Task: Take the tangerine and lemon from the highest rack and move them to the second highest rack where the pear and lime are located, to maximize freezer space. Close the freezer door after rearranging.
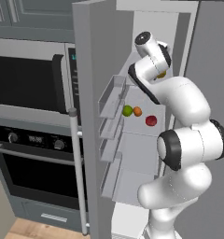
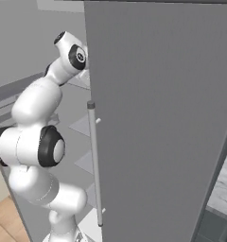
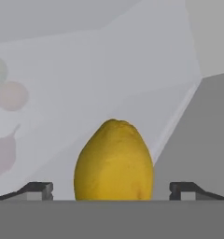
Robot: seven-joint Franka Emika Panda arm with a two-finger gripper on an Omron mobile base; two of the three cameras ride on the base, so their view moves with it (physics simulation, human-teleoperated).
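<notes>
Three fruits already sit together on the second highest rack (image 1: 139, 135) of the freezer (image 1: 151, 28): the lime (image 1: 127, 110), the tangerine (image 1: 137, 111) just beside it, and the pear (image 1: 151, 121) a little apart toward the front. We judge the tangerine's move done, which leaves the lemon (image 3: 114, 161).

That lemon stands on the highest rack, and in the hand view it rises between our fingers (image 3: 39, 189), which are spread wide, one on each side and neither touching the skin. We hold them apart so the fruit can pass between them before we squeeze. Our gripper (image 3: 112, 191) reaches deep into the top of the cabinet, the arm bent high for it.

The freezer door (image 1: 88, 116) hangs fully open, as it must until the lemon is set down below.
</notes>
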